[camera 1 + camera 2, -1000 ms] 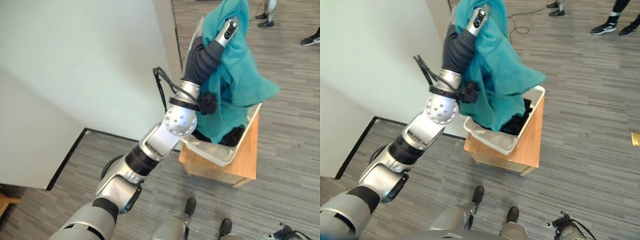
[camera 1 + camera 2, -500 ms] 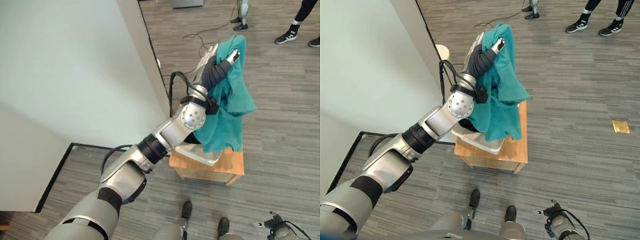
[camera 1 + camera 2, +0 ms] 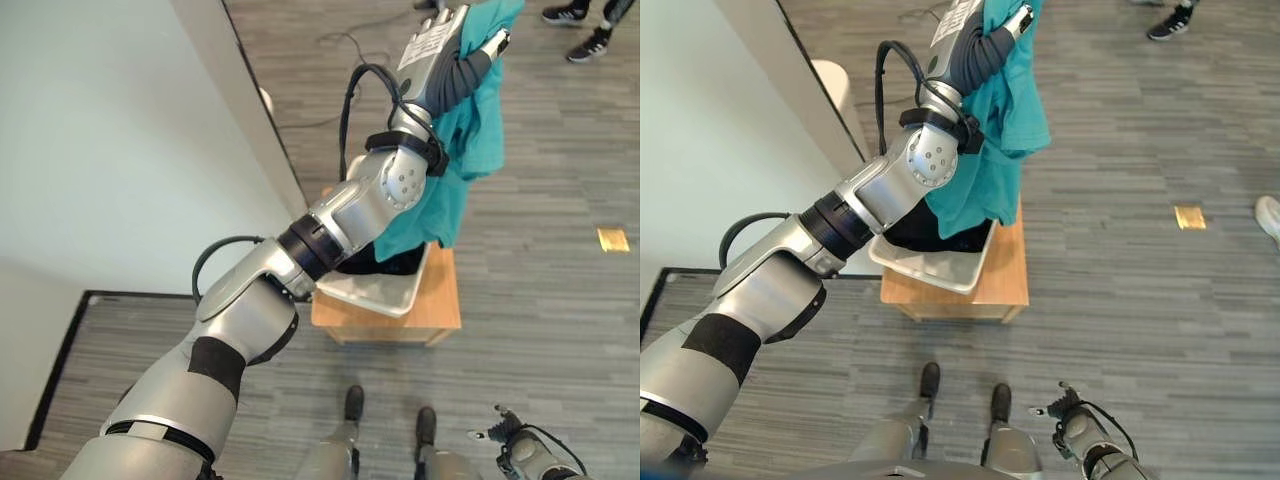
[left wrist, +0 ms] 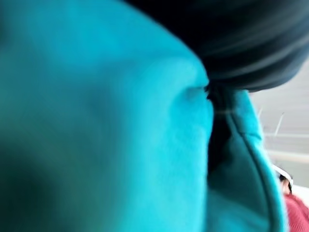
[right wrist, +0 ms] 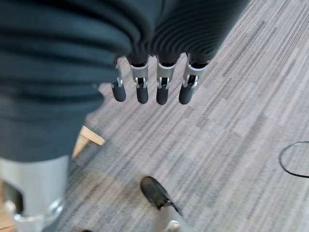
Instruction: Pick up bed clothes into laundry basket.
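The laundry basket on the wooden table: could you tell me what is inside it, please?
Dark clothing lies in the laundry basket, and the lower end of the teal cloth held up by the left hand hangs into it. The cloth and arm cover the rest.

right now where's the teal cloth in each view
Left eye view: teal cloth at top right, draped over the raised left hand, hanging down to the white laundry basket.
Right eye view: upper middle, same drape above the basket.
Left wrist view: covers most of the frame, very close.
Right wrist view: grey floor past the right hand, fingers relaxed.
Shared landmark: the wooden stand under the basket, in both eye views.
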